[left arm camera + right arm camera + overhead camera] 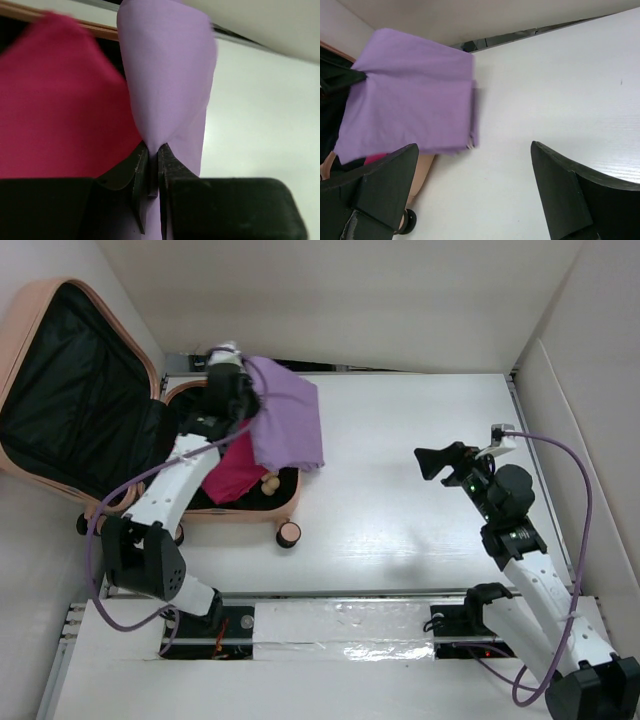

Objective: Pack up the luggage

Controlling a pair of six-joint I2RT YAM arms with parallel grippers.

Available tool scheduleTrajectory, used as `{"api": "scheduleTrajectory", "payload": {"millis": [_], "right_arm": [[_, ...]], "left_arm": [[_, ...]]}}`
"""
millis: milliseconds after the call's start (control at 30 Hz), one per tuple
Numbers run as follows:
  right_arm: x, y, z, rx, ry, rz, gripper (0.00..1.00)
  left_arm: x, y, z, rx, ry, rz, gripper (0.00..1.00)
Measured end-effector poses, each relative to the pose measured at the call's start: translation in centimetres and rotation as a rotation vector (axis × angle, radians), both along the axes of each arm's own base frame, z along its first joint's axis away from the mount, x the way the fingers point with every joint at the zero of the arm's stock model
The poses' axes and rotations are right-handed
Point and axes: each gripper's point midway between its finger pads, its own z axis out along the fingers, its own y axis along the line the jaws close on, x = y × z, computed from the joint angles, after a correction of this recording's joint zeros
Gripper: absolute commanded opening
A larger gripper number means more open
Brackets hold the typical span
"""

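Peach-pink hard-shell suitcase (80,400) is lying open at the white table's (400,520) far left, holding a magenta cloth (238,472) and possibly a small tan item (270,482). Left gripper (151,152) is reaching over it, pinching a lilac cloth (290,425). Right gripper (432,462) is hovering apart, fingers spread wide.

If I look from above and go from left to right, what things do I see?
Pink suitcase → purple cloth → right pincer, wide open over the white table.
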Motion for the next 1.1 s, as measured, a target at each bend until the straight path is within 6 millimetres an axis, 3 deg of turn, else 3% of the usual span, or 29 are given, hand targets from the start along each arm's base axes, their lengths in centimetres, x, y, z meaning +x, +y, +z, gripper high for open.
{"api": "scheduleTrajectory", "payload": {"millis": [67,133,267,367,467,733,800,833,867,933,967,1000,1100], "right_arm": [[-0.1,0.1,0.0,-0.006,-0.003,0.003,1.00],[-0.2,0.2,0.0,-0.011,-0.003,0.005,1.00],[-0.3,0.2,-0.1,-0.020,-0.001,0.002,1.00],[-0.4,0.1,0.0,-0.023,-0.006,-0.007,1.00],[-0.5,0.4,0.0,-0.026,-0.007,0.000,1.00],[-0.3,0.7,-0.5,-0.040,0.006,0.009,1.00],[-0.2,0.9,-0.7,-0.042,0.014,0.017,1.00],[-0.2,1.0,-0.9,-0.044,0.018,0.023,1.00],[-0.2,1.1,-1.0,-0.046,0.023,0.030,1.00],[-0.1,1.4,-1.4,-0.052,0.032,0.047,0.99],[-0.1,1.5,-1.5,-0.057,0.038,0.054,0.97],[0.0,1.7,-1.7,-0.060,0.043,0.062,0.95],[0.1,2.2,-2.1,-0.069,0.056,0.093,0.62]], "left_arm": [[1.2,5.9,0.0,0.000,0.016,0.109,0.00],[1.9,10.7,-1.5,0.002,0.053,0.199,0.00],[1.5,18.7,-7.7,-0.001,0.189,0.365,0.00],[0.0,22.4,-13.0,0.025,0.323,0.469,0.00],[-1.6,23.5,-16.1,0.050,0.405,0.510,0.00],[-2.8,25.0,-16.4,0.149,0.431,0.605,0.00],[-3.2,25.3,-16.7,0.168,0.446,0.622,0.05],[-3.2,25.2,-16.8,0.177,0.451,0.623,0.28],[-3.3,25.0,-16.8,0.197,0.453,0.617,0.39],[-3.6,24.6,-16.7,0.234,0.462,0.618,0.54],[-3.8,24.3,-16.6,0.244,0.463,0.615,0.55],[-3.8,23.9,-16.4,0.245,0.461,0.610,0.55],[-3.9,22.8,-14.5,0.227,0.418,0.591,0.54]]}}
